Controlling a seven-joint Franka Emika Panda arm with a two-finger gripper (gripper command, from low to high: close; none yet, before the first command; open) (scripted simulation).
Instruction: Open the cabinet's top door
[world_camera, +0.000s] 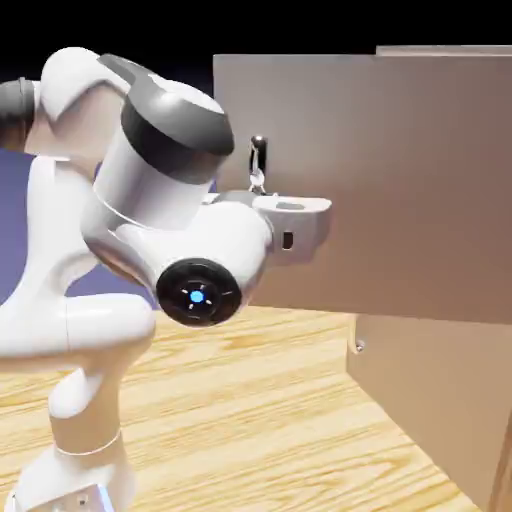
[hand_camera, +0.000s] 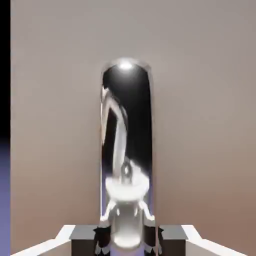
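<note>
The pale beige cabinet (world_camera: 445, 50) stands at the right of the exterior view. Its top door (world_camera: 400, 180) is swung out from the body, with its free edge toward the arm. A vertical silver loop handle (world_camera: 258, 158) sits near that edge. My gripper (world_camera: 258, 186) is shut on the handle, and the white hand lies just below and right of it. In the hand view the shiny handle (hand_camera: 127, 140) fills the middle against the beige top door (hand_camera: 200, 125). My gripper (hand_camera: 127, 241) holds the handle's lower end, with a grey fingertip (hand_camera: 84, 241) on either side.
Below the top door sits the lower door (world_camera: 440, 400), closed, with its small silver handle (world_camera: 357, 347) near its left edge. The wooden table (world_camera: 260, 420) stretches under the arm. My white arm's elbow and wrist fill the exterior view's left.
</note>
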